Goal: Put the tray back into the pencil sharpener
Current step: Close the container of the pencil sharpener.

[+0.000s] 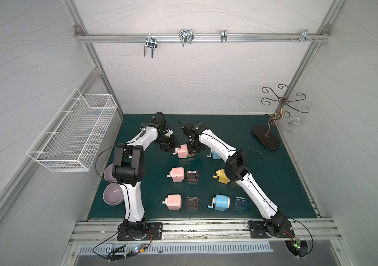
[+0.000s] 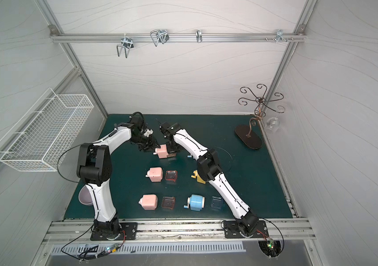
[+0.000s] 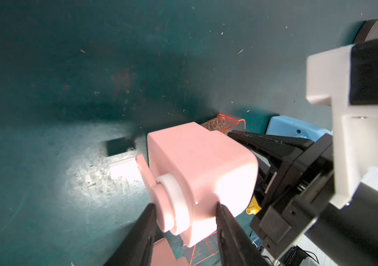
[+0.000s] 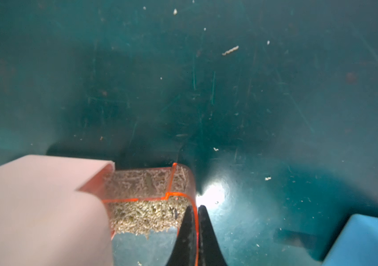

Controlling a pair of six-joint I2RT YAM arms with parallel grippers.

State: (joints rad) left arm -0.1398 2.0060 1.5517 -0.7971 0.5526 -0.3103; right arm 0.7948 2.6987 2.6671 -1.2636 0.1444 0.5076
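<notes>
Pink sharpener (image 1: pixel 183 150), orange tray (image 4: pixel 151 184), teal mat (image 1: pixel 275 184)

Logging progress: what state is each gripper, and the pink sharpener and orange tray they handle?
Pink plastic pencil sharpener: held, tray not fully in.
Clear orange plastic tray: partly inserted, holding shavings.
Left gripper: shut on the sharpener's crank end.
Right gripper: shut on the tray's outer wall.

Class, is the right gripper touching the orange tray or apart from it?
Touching. The right wrist view shows the right gripper pinching the orange tray by its end wall.
</notes>
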